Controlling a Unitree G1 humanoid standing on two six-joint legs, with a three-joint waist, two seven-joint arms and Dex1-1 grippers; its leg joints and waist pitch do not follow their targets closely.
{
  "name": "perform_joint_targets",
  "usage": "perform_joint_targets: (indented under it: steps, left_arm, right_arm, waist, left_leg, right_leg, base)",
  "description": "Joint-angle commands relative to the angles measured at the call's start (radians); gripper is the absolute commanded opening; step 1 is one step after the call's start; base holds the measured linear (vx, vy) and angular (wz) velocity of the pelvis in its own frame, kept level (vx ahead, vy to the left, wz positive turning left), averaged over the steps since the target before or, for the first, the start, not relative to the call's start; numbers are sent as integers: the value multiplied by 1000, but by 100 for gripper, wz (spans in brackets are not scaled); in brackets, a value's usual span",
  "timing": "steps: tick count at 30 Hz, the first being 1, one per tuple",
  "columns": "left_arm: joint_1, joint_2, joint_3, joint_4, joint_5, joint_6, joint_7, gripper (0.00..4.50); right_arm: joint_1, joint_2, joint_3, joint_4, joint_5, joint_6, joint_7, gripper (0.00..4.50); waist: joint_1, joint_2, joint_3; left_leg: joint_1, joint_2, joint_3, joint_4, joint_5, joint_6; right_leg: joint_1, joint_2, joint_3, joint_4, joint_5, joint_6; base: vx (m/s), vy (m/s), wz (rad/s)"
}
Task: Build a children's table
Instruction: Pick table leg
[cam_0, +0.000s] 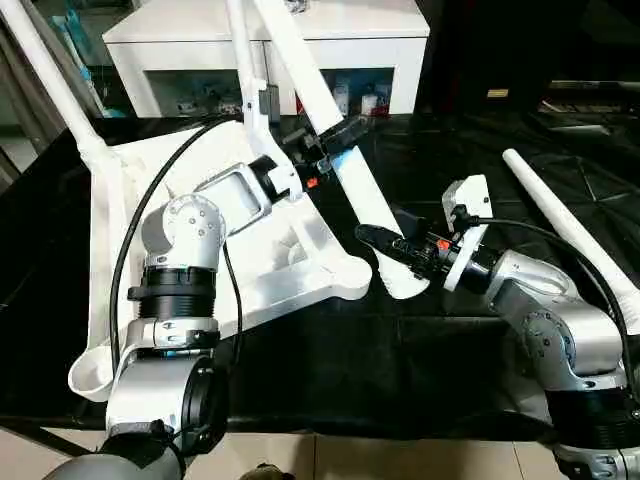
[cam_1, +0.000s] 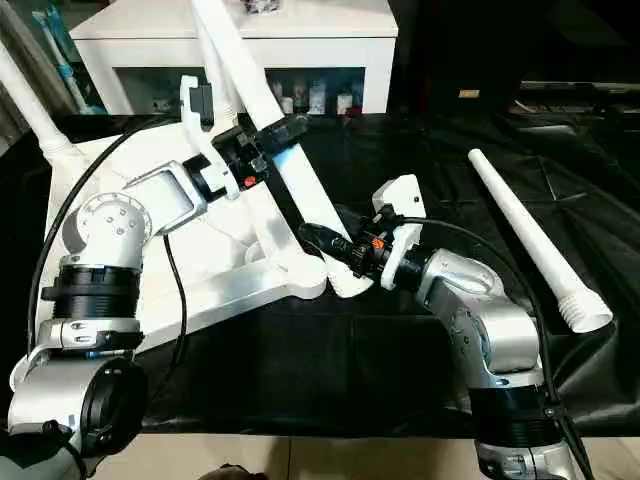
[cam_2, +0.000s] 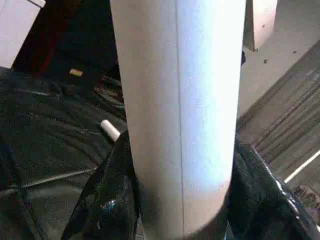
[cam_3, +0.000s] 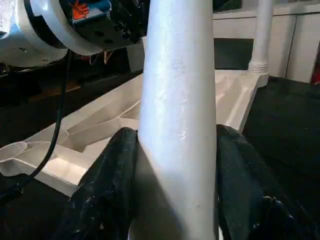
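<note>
Both grippers, left (cam_0: 322, 143) and right (cam_0: 385, 243), clasp the slanting leg (cam_0: 345, 180), whose top leaves the frame's upper edge.

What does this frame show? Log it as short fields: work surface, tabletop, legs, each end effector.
surface: black-covered bench
tabletop: white tabletop lying underside up
fitted legs: leg standing in a far corner socket
leg in work: tilted leg, lower end near the tabletop's near corner
loose leg: spare leg lying on the bench
left end effector: closed on the tilted leg, higher up
right end effector: closed on the tilted leg, near its lower end
</note>
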Motion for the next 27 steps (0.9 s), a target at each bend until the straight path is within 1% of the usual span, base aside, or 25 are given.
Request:
perform_joint_targets:
  steps: [1, 2, 3, 4, 5, 6, 7, 8, 9, 10, 12, 15, 16, 17, 19, 20, 21, 22, 24, 25, 26, 27]
  left_arm:
    - [-18, 9, -13, -23, -8, 14, -7, 196]
    - [-18, 10, -15, -26, -8, 16, -10, 196]
    - [-17, 14, -22, -34, -4, 19, -18, 190]
    - [-16, 18, -31, -41, -2, 22, -26, 180]
    - [-15, 21, -37, -47, 1, 23, -31, 180]
    - [-15, 21, -38, -47, 1, 23, -31, 179]
    - [-14, 24, -44, -53, 2, 25, -38, 179]
    - [-13, 27, -50, -56, 3, 25, -43, 178]
    - [-10, 37, -68, -68, 9, 24, -62, 177]
    - [-8, 40, -76, -72, 12, 23, -70, 177]
    - [1, 62, -115, -107, 11, 32, -127, 177]
    - [8, 81, -149, -141, 6, 47, -173, 177]
    - [17, 92, -170, -164, 3, 49, -206, 177]
    - [20, 96, -177, -172, 1, 50, -217, 177]
    - [30, 110, -204, -202, -5, 58, -258, 177]
    - [34, 120, -221, -215, -4, 64, -274, 177]
    - [36, 127, -235, -221, 2, 57, -286, 177]
    - [37, 132, -244, -223, 4, 56, -294, 177]
    - [38, 147, -271, -226, 19, 49, -314, 177]
    - [39, 152, -281, -228, 26, 43, -324, 177]
    - [41, 157, -291, -232, 31, 38, -333, 177]
    - [43, 162, -298, -234, 36, 36, -336, 177]
  right_arm:
    - [-22, -6, -4, 11, 24, 17, 10, 264]
    - [-24, -9, -3, 11, 27, 20, 14, 264]
    - [-31, -16, -2, 16, 24, 25, 16, 276]
    - [-36, -23, -1, 21, 21, 28, 16, 297]
    - [-42, -30, 0, 26, 20, 32, 19, 297]
    - [-43, -30, 0, 26, 20, 32, 20, 301]
    - [-50, -40, 2, 33, 22, 40, 27, 302]
    - [-54, -44, 2, 36, 24, 46, 32, 302]
    - [-63, -55, 4, 42, 30, 64, 45, 302]
    - [-66, -59, 5, 45, 32, 70, 50, 302]
    - [-83, -80, 10, 61, 42, 99, 79, 302]
    - [-100, -111, 31, 78, 53, 133, 128, 302]
    - [-107, -120, 36, 89, 63, 149, 150, 302]
    - [-109, -122, 38, 93, 68, 154, 157, 302]
    - [-119, -136, 49, 111, 79, 168, 189, 302]
    - [-123, -143, 57, 119, 78, 170, 204, 302]
    - [-127, -149, 64, 123, 79, 176, 219, 302]
    - [-130, -156, 72, 127, 79, 180, 232, 302]
    - [-141, -170, 91, 133, 78, 189, 266, 302]
    - [-144, -173, 94, 134, 80, 193, 272, 302]
    - [-148, -176, 98, 134, 82, 197, 278, 302]
    - [-153, -179, 102, 137, 83, 202, 286, 302]
  waist:
    - [-1, -18, -66]
    - [-1, -18, -66]
    - [-2, -23, -66]
    - [-1, -23, -67]
    - [0, -21, -66]
    - [1, -21, -67]
    - [1, -21, -66]
    - [-1, -25, -66]
    - [1, -25, -66]
    - [2, -28, -66]
    - [2, -26, -66]
    - [2, -27, -66]
    - [0, -36, -64]
    - [3, -31, -64]
    - [2, -35, -64]
    - [2, -33, -64]
    - [2, -36, -64]
    - [2, -37, -64]
    - [3, -41, -64]
    - [3, -40, -63]
    - [3, -43, -64]
    - [4, -42, -65]
  left_leg:
    - [28, 70, -40, -81, -196, 48]
    - [28, 70, -40, -81, -196, 48]
    - [27, 70, -39, -81, -195, 49]
    - [28, 70, -39, -81, -189, 50]
    - [28, 70, -40, -81, -190, 49]
    - [28, 71, -40, -81, -182, 48]
    - [28, 72, -39, -81, -181, 47]
    - [27, 71, -39, -81, -180, 49]
    - [27, 71, -40, -81, -175, 53]
    - [26, 71, -39, -80, -168, 56]
    - [29, 72, -39, -80, -163, 57]
    - [29, 73, -38, -79, -156, 57]
    - [28, 72, -36, -78, -156, 61]
    - [28, 73, -37, -78, -154, 63]
    - [27, 73, -36, -77, -154, 63]
    - [28, 74, -36, -77, -149, 62]
    - [29, 74, -37, -77, -147, 62]
    - [29, 74, -35, -76, -145, 60]
    - [29, 75, -35, -76, -135, 60]
    - [29, 74, -36, -76, -135, 59]
    - [30, 75, -35, -76, -135, 60]
    - [29, 74, -35, -74, -124, 61]
  right_leg:
    - [42, -48, 30, -72, -183, -223]
    - [42, -48, 30, -71, -183, -224]
    - [42, -48, 30, -72, -181, -224]
    - [43, -48, 31, -71, -180, -224]
    - [42, -48, 31, -72, -185, -223]
    - [43, -48, 31, -69, -180, -223]
    - [42, -48, 31, -69, -173, -224]
    - [43, -47, 31, -70, -169, -225]
    - [44, -48, 31, -68, -166, -227]
    - [45, -49, 31, -66, -162, -230]
    - [44, -48, 31, -66, -161, -234]
    - [44, -48, 31, -63, -140, -245]
    - [46, -48, 32, -65, -136, -252]
    - [46, -51, 32, -63, -144, -255]
    - [47, -51, 32, -63, -151, -256]
    - [45, -51, 32, -62, -151, -256]
    - [45, -49, 32, -61, -149, -257]
    - [44, -49, 32, -60, -146, -257]
    - [45, -50, 33, -59, -140, -261]
    - [45, -50, 33, -59, -144, -261]
    - [45, -50, 33, -60, -145, -260]
    - [46, -51, 33, -56, -133, -261]
  base:
    - [0, 0, 0]
    - [0, 0, 0]
    - [0, 0, 0]
    - [0, 0, 0]
    - [0, 0, 0]
    - [0, 0, 0]
    - [0, 0, 0]
    - [0, 0, 0]
    - [0, 0, 0]
    - [0, 0, 0]
    - [0, 0, 0]
    - [0, 0, 0]
    - [0, 0, 0]
    - [0, 0, 0]
    - [0, 0, 0]
    - [0, 0, 0]
    - [0, 0, 0]
    - [0, 0, 0]
    - [0, 0, 0]
    - [0, 0, 0]
    - [0, 0, 0]
    - [0, 0, 0]
